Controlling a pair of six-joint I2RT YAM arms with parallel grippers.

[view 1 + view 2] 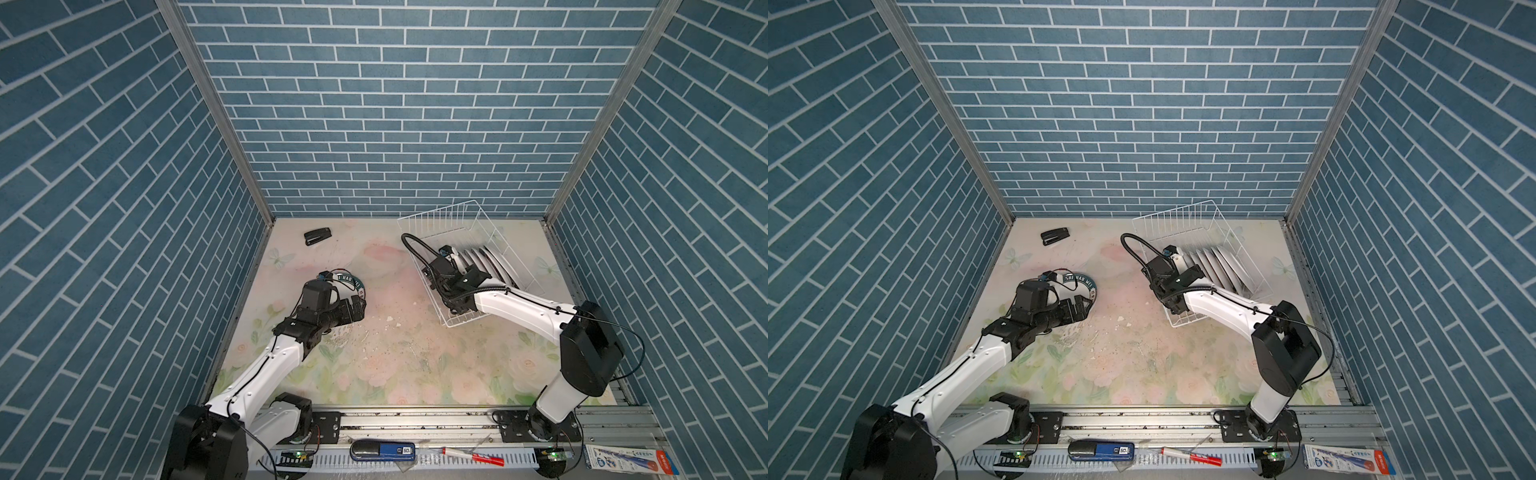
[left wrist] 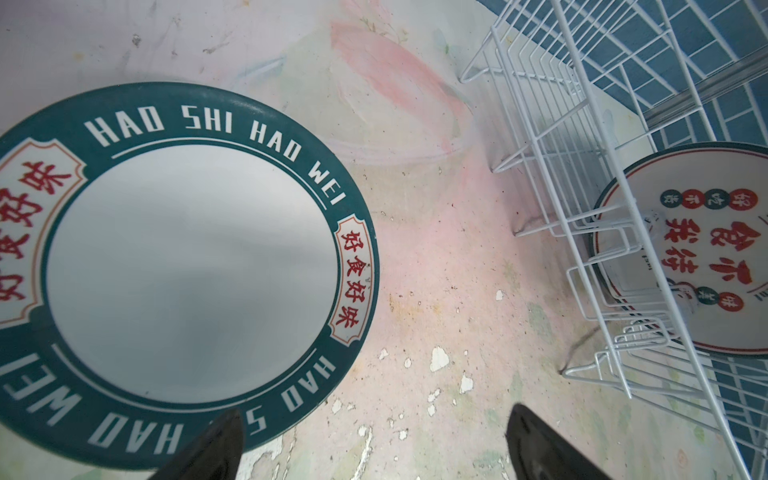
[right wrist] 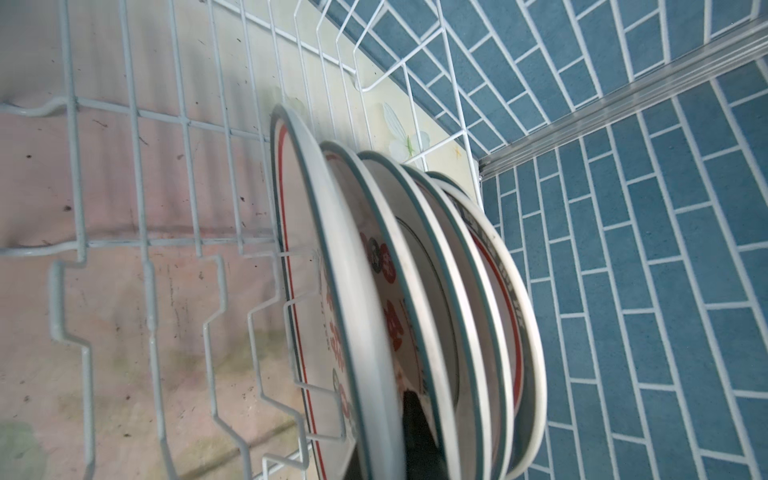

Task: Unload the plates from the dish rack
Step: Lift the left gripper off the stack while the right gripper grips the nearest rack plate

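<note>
- Left gripper (image 2: 374, 415) is closest to its wrist camera: two black fingers (image 2: 216, 444) stand wide apart with nothing held, only bare table (image 2: 436, 249) between them
- One of those fingers overlaps the rim of a green-rimmed plate (image 2: 191, 266), which lies flat and face up and is lettered HAO SHI HAO WEI; whether finger and rim touch I cannot tell
- Both top views show that green-rimmed plate (image 1: 353, 283) (image 1: 1086, 283) on the left half of the floral table, partly under the left gripper (image 1: 358, 308) (image 1: 1080, 309) and well apart from the dish rack (image 1: 449, 220) (image 1: 1183, 222)
- Right gripper (image 3: 390, 419) is pinched together on the rim of the front plate (image 3: 328, 270); a dark finger (image 3: 417, 428) sits wedged between that plate and the next one behind it, and the opposite finger is mostly hidden by the rim
- Front plate stands on edge between the rack's wire dividers, at the head of a row of plates (image 3: 457, 291) that are upright, slightly leaning and packed close together
- Seen in both top views, the right gripper (image 1: 455, 259) (image 1: 1177, 261) reaches down into the rack at the left end of the row of plates (image 1: 486, 262) (image 1: 1221, 266); the rack sits at the rear right of the table
- Through the rack's wires (image 2: 582, 124) the left wrist view shows a white plate face with large red characters (image 2: 706, 257)
- Black stapler (image 1: 318, 237) (image 1: 1054, 237) lies at the rear left, well apart from both grippers
</note>
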